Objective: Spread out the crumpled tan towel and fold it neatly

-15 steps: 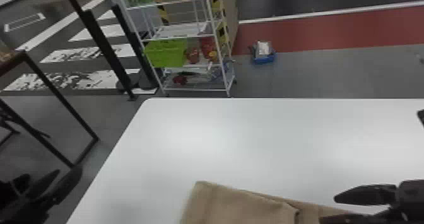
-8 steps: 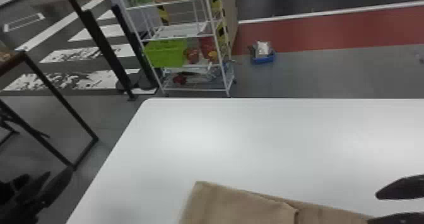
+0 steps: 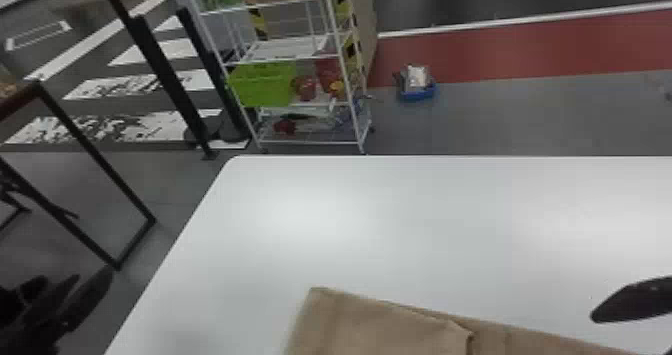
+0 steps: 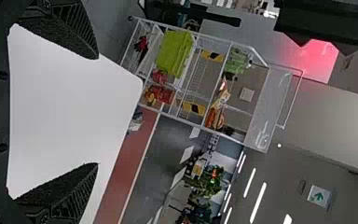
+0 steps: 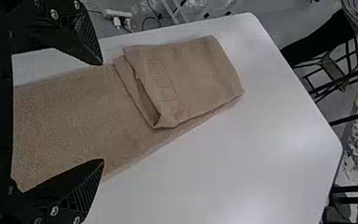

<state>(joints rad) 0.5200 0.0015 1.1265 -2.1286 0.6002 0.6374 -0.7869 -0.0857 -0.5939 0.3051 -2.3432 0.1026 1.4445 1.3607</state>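
The tan towel (image 3: 385, 324) lies on the white table at the near edge of the head view, one end folded over onto the rest. In the right wrist view the towel (image 5: 88, 116) shows that folded end as a layered flap, with a single long part running beneath the fingers. My right gripper (image 3: 631, 301) is at the head view's right edge, beyond the towel; in its wrist view the gripper (image 5: 103, 112) is open, holding nothing. My left gripper (image 3: 92, 299) hangs off the table's left side, and in its wrist view the gripper (image 4: 98, 111) is open and empty.
The white table (image 3: 400, 219) extends beyond the towel. Behind it stands a wire shelf rack (image 3: 295, 59) with a green basket (image 3: 262, 84). A blue box (image 3: 417, 91) rests on the floor, and a dark-framed table (image 3: 90, 144) stands at the left.
My right gripper has moved to the right, away from the towel's folded end. The left gripper has shifted slightly, and the towel looks unmoved.
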